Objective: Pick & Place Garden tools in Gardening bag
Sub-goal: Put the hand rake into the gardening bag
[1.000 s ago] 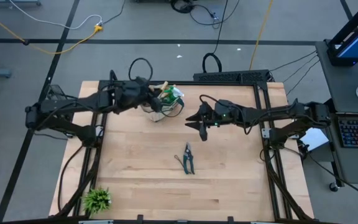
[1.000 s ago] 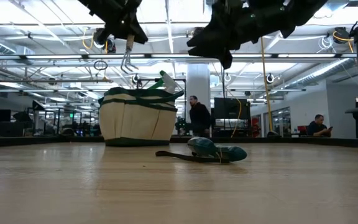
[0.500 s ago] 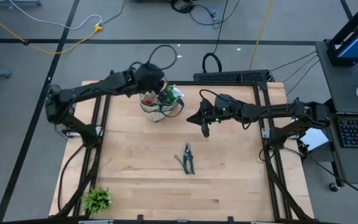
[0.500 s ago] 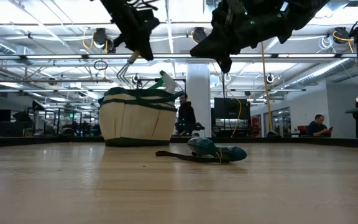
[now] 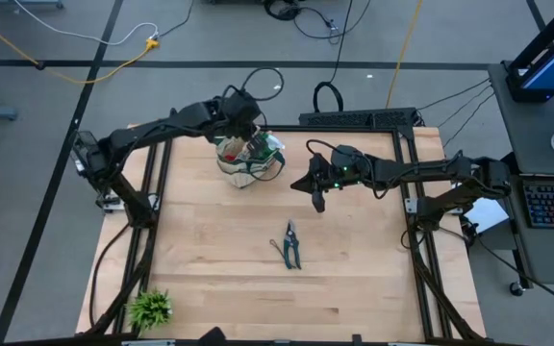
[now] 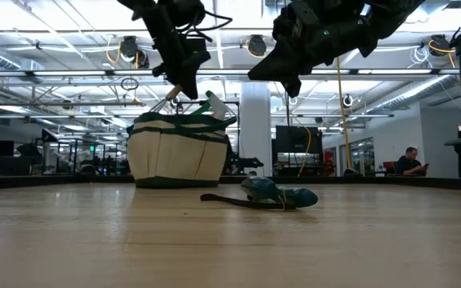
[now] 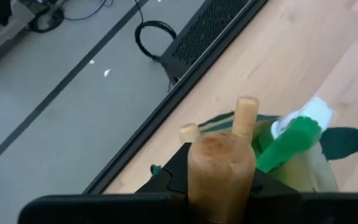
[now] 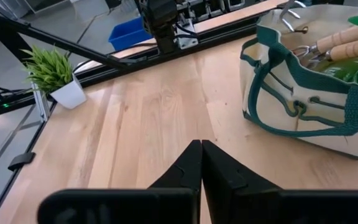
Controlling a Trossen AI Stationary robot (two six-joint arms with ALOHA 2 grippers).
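Round beige canvas gardening bag [image 5: 246,161] with dark green trim, at the table's far edge, now directly beneath left gripper [image 6: 174,90], lowered from higher above it, clamped on wooden-handled hand rake [image 7: 221,168]; drop seems imminent. Right gripper [image 8: 201,163], hovering between bag and dark pruning shears [image 5: 291,244] lying mid-table, just snapped fully closed, empty. Shears apparently next.
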